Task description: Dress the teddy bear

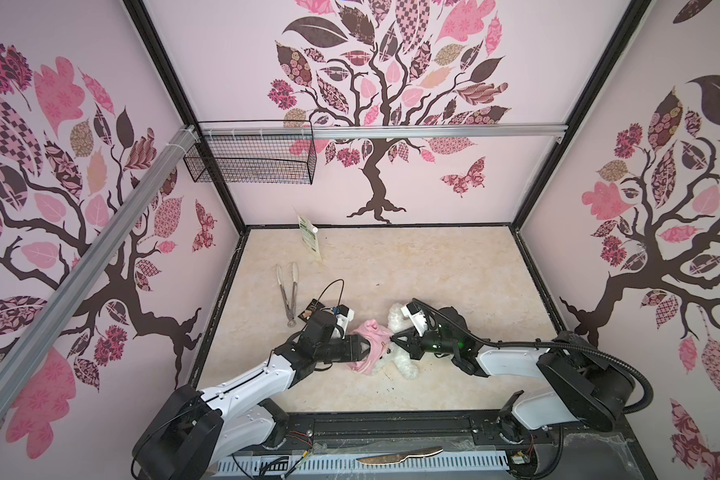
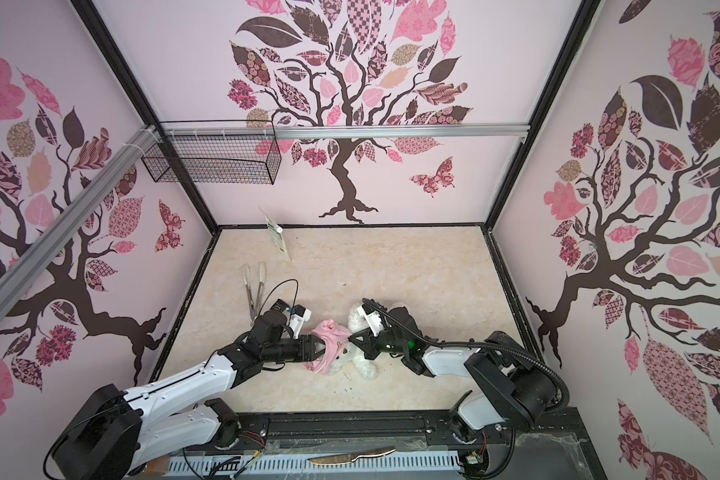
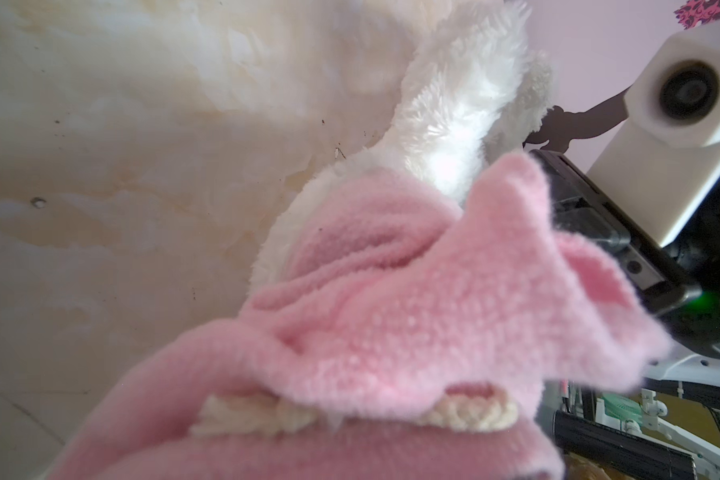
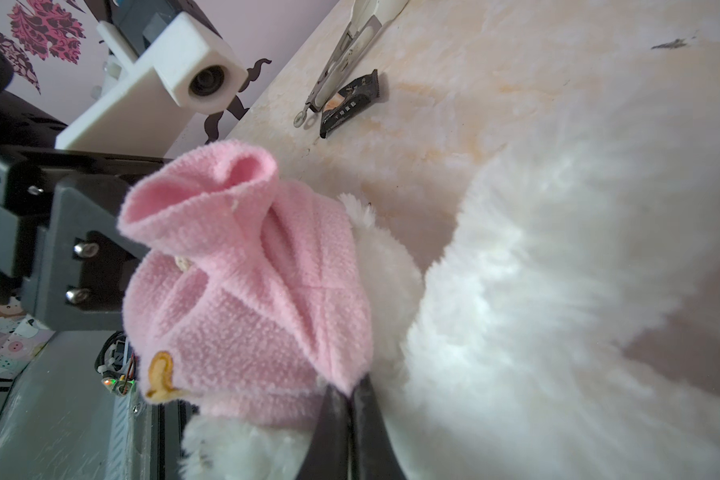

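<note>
One fluffy teddy bear (image 1: 408,368) lies between the spread left tool (image 1: 366,348) and right tool (image 1: 393,338) pinching its nubbly pink hoodie (image 1: 373,330).

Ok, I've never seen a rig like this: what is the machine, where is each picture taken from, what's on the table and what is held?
It is a robot with two arms, each ending in a two-fingered gripper. Both top views look down on the whole table; the other two come from cameras on the wrists, close up. In the middle lies a white teddy bear with a pink hoodie bunched over part of it. The right gripper is shut on the hoodie's edge, clearest in the right wrist view. The left gripper is at the hoodie's other side; whether it grips cannot be told. Metal tongs and a small dark packet lie further back on the left, untouched.
</note>
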Robot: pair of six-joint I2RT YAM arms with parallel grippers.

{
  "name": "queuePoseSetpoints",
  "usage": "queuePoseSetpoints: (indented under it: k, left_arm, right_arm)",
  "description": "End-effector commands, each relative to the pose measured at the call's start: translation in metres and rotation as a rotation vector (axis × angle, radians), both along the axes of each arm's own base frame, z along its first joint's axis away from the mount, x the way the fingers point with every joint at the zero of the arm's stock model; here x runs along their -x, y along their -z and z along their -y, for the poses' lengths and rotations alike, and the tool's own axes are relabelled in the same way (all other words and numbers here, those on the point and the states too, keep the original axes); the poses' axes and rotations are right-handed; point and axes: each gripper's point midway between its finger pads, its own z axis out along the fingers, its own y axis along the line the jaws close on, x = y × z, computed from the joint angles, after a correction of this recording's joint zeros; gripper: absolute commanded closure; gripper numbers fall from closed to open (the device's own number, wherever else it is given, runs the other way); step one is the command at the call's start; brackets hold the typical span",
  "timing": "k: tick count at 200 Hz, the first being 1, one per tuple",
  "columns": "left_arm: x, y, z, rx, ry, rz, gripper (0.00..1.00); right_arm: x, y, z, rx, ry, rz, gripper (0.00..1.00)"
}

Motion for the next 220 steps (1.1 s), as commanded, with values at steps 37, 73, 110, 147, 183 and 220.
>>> queuePoseSetpoints:
  k: [37, 73, 110, 147, 183, 220]
  left_arm:
    - [-0.015, -0.006, -0.024, -0.194, -0.047, 0.123, 0.38]
    - [-0.016, -0.005, -0.048, -0.300, -0.121, 0.120, 0.37]
    - [-0.002, -0.021, -0.029, -0.230, -0.041, 0.155, 0.52]
    - [-0.008, -0.035, -0.018, -0.236, -0.001, 0.266, 0.62]
    - [-0.019, -0.025, -0.022, -0.329, -0.013, 0.262, 0.68]
    - [-0.023, -0.020, -0.017, -0.323, -0.014, 0.251, 0.69]
  right_arm:
    - [-0.008, 0.045, 0.010, 0.128, 0.109, -0.163, 1.00]
    - [-0.010, 0.053, 0.007, 0.135, 0.111, -0.195, 1.00]
    - [-0.010, 0.056, 0.004, 0.138, 0.103, -0.202, 1.00]
    - [-0.010, 0.057, 0.004, 0.140, 0.098, -0.204, 1.00]
    - [-0.009, 0.056, 0.003, 0.133, 0.094, -0.205, 1.00]
    - [-0.009, 0.055, 0.003, 0.130, 0.092, -0.204, 1.00]
